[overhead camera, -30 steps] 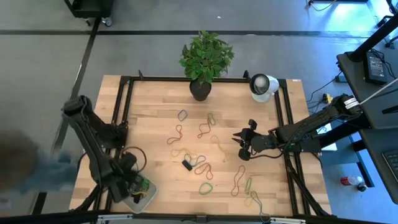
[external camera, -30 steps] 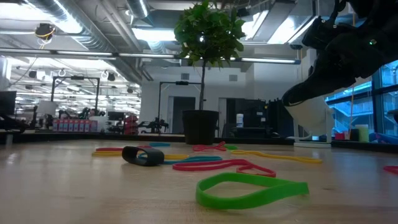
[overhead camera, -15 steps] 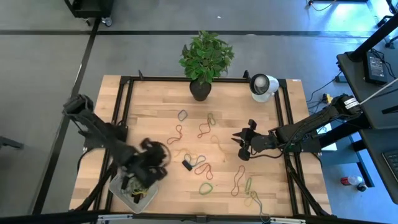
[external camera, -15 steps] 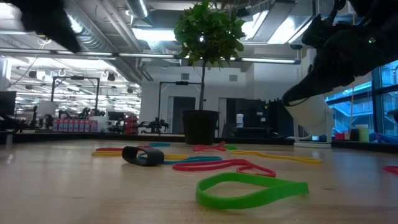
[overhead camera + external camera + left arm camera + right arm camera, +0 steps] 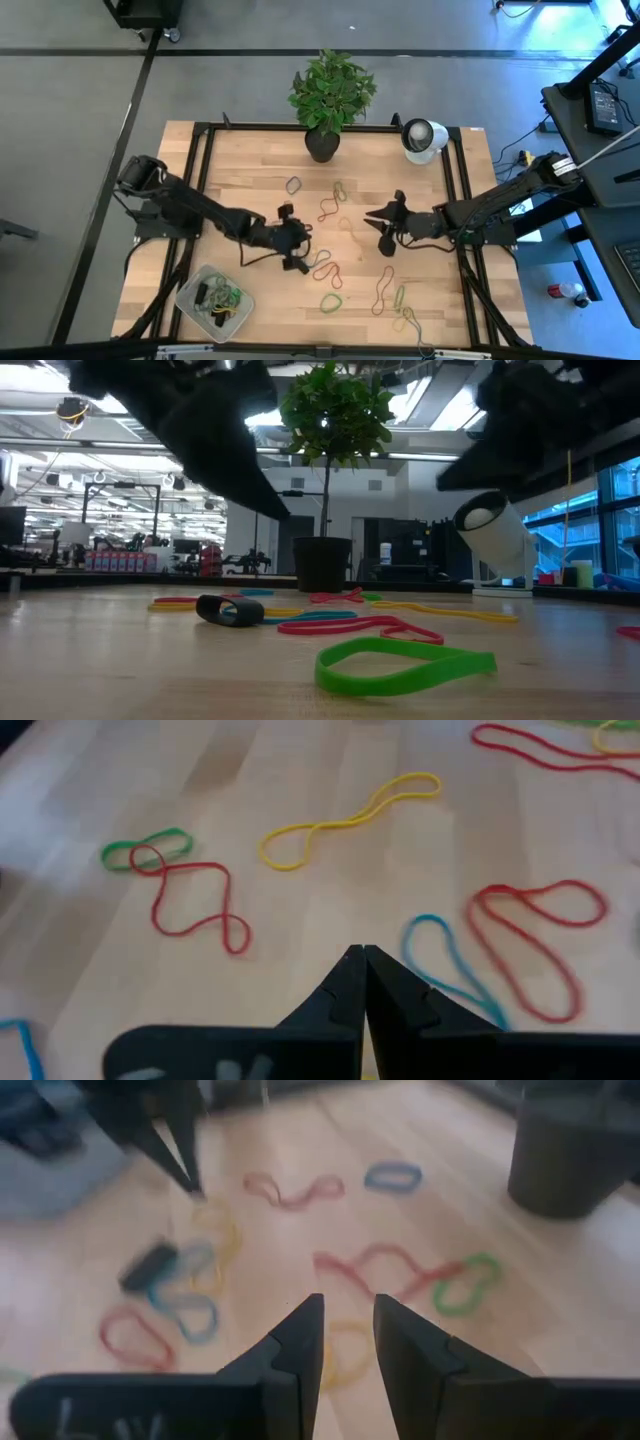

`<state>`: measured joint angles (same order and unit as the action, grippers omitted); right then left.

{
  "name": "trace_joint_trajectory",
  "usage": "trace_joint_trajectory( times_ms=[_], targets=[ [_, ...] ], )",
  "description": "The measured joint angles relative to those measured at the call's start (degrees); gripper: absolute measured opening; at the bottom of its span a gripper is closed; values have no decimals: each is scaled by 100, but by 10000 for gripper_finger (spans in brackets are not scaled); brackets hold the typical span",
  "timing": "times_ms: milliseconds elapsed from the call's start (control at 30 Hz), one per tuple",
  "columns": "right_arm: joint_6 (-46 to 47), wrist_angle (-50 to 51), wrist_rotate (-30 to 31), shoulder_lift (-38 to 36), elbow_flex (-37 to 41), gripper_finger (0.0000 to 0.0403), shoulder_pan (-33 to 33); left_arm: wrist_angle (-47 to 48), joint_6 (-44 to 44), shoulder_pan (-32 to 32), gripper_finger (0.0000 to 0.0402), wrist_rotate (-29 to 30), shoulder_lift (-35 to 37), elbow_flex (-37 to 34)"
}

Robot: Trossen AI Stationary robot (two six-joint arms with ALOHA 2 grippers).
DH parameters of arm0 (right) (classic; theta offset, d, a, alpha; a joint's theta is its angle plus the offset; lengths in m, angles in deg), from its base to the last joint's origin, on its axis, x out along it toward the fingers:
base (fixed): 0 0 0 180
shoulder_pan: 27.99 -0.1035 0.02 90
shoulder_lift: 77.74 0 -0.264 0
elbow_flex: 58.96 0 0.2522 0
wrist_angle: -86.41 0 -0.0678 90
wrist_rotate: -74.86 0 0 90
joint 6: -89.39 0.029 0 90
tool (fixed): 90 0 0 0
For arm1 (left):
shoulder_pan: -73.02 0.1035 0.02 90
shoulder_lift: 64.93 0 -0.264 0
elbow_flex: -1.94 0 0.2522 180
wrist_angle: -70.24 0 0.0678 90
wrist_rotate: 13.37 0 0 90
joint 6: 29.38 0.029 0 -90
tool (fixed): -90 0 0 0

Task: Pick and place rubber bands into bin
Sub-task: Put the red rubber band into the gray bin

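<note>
Fingers over scattered rubber bands

Rubber bands (image 5: 330, 301) lie strewn across the middle of the wooden table (image 5: 240, 170), in green, red, yellow and blue loops, while a few already sit tangled in the bin (image 5: 213, 297) at the table's near left corner. From above, the left gripper (image 5: 291, 240) reaches out low over the table's centre, just beside a small black block (image 5: 300, 266) and a red band (image 5: 325, 268). Its wrist camera shows the two dark fingers (image 5: 345, 990) pressed tightly together with nothing between them, tips hanging above bare wood between a blue band (image 5: 448, 970) and a red one (image 5: 195, 905); a yellow band (image 5: 345, 818) lies farther off.

The right gripper (image 5: 388, 222) comes in from the table's right side and hovers near the middle, close to a red band joined with a green one (image 5: 333, 201). Its fingers (image 5: 290, 1350) stand partly apart with a clear gap, and nothing seems to be held between them, though the wrist picture is blurred there.

At table height a large green band (image 5: 405, 665) lies nearest, with the black block (image 5: 229, 610) and a red band (image 5: 350, 625) behind it. A potted plant (image 5: 328, 100) and a white round device (image 5: 424, 138) stand at the table's far edge.
</note>
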<state>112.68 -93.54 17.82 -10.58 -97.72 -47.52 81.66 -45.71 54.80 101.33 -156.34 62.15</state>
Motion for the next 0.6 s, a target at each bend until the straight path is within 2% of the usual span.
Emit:
trace_joint_trajectory(
  times_ms=[133,267,433,600],
  targets=[
    [-518,-587,1,297,-108,95,168,-741,457,317,2,-287,143,-490],
    [-737,-423,-3,835,-694,95,425,-1459,511,600,2,-525,301,-1098],
    [-868,830,-514,1886,-1997,107,867,-2076,498,713,2,-450,641,-1692],
    [-1220,2479,-1081,3096,-3384,141,1319,-2155,507,709,2,-351,930,-1976]
  ],
)
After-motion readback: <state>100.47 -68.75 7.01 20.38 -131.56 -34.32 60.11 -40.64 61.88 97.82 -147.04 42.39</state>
